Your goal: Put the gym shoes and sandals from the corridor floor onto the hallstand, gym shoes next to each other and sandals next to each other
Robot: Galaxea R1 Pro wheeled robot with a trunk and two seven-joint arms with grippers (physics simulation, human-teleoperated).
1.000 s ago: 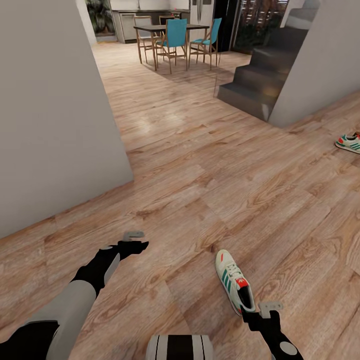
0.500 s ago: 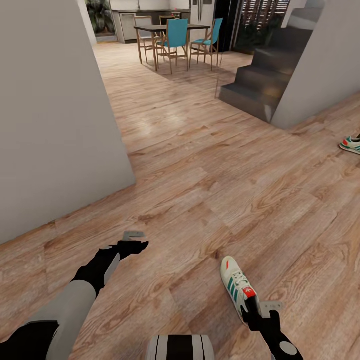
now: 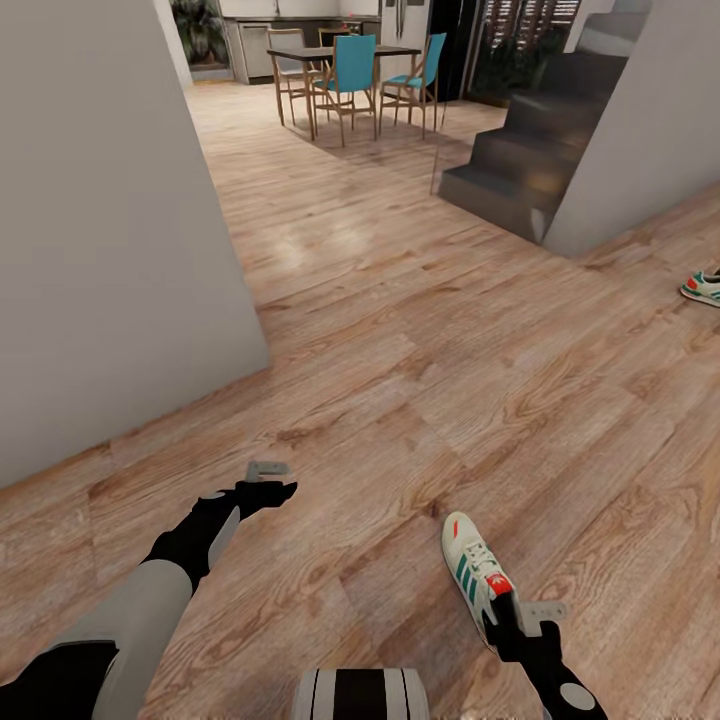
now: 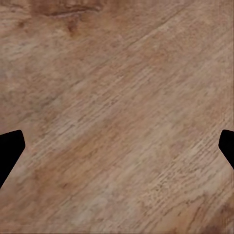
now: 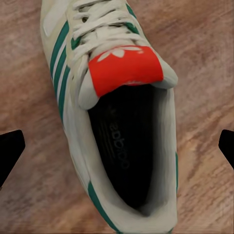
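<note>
Right gripper [image 3: 520, 610] at 5 o'clock, low in head view, hangs over the heel of the near shoe [image 3: 477, 577]. Right wrist view: fingers [image 5: 9, 151] spread wide, one tip at each frame edge, shoe [image 5: 114, 112] between them, not touching; red tongue label and dark opening face the camera. Shoe lies upright on the floor [image 3: 400, 400], toe pointing toward 11 o'clock.

Left gripper [image 3: 268, 478] at 7 o'clock, out over bare planks, holding nothing. Left wrist view: fingers [image 4: 9, 148] wide apart at the frame edges, wood floor [image 4: 117, 117] between them.

Robot base [image 3: 358, 694] at 6 o'clock, bottom edge.

Grey wall [image 3: 100, 230] from 8 to 11 o'clock, its corner ending mid-left.

Second shoe [image 3: 702, 289] at 3 o'clock, far right edge, partly cut off, on the floor, well apart from the near shoe.

Dark stairs [image 3: 520, 140] at 1 o'clock, pale wall [image 3: 650, 110] beside them.

Far at 12 o'clock: dining table [image 3: 340, 55] with teal chairs [image 3: 352, 70], a plant [image 3: 200, 30] behind at 11 o'clock.
</note>
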